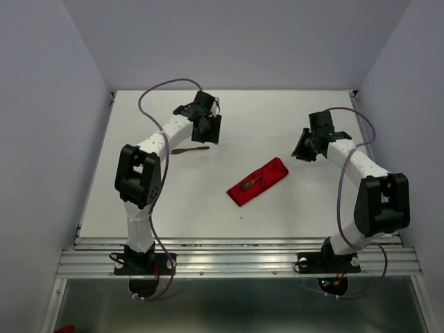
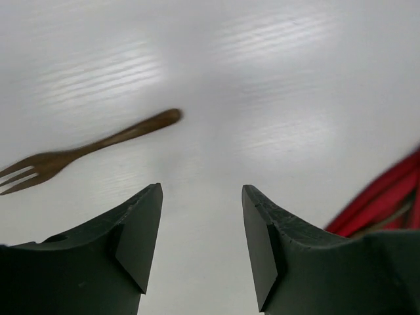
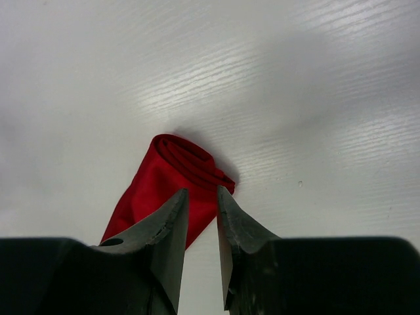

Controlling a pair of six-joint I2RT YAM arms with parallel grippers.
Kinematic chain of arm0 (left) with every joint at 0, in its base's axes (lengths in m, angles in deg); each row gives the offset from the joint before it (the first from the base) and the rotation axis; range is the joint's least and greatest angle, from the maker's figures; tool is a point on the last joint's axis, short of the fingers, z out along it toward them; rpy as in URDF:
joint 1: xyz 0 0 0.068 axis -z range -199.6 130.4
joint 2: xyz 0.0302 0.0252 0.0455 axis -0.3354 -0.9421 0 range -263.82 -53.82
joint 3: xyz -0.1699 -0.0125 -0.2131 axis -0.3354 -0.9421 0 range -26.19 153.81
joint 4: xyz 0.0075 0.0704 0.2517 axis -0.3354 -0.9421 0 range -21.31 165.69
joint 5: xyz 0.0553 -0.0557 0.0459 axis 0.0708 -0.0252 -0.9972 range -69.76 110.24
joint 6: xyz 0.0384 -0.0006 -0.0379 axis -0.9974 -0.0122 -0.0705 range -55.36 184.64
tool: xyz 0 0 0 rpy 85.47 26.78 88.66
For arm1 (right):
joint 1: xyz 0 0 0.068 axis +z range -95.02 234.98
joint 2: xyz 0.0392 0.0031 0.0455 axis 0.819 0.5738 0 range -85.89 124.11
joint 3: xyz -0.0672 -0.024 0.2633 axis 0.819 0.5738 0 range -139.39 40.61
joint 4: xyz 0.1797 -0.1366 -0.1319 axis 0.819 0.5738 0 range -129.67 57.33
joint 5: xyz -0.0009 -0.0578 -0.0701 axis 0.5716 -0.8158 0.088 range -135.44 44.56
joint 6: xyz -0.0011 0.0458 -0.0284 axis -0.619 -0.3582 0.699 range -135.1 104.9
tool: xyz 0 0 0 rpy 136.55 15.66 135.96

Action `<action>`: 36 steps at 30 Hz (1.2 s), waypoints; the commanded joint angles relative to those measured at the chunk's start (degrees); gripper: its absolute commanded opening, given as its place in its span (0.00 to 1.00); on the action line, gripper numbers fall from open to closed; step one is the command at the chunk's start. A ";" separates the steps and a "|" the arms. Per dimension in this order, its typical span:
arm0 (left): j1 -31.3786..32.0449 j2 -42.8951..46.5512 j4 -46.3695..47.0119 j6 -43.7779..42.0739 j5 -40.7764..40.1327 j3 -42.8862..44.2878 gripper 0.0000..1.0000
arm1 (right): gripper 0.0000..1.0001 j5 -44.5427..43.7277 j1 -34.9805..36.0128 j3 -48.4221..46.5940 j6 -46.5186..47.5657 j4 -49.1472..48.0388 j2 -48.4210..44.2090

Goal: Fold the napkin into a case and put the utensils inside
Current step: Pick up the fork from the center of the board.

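— The case lies in the middle of the surface seen from above, with the spoon resting on it. The fork sits apart, near the left hand.
— Left wrist: that hand is wide and empty, the fork ahead and off to the left. I'd shift over, straddle the handle crosswise, then close low.
— Right wrist: the right hand is narrow, holding nothing, poised by the case's end. It could pin the cloth while the fork slides in.
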 commanded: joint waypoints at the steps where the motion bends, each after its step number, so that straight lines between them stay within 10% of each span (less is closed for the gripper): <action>1: -3.93 1.66 0.52 4.80 -4.85 -0.56 0.65 | 0.30 -0.47 0.40 -0.31 0.78 -0.34 -2.70; 36: -8.43 -10.03 3.16 -19.99 -7.60 -0.91 0.74 | 0.30 2.87 0.40 2.59 0.78 -1.22 -2.96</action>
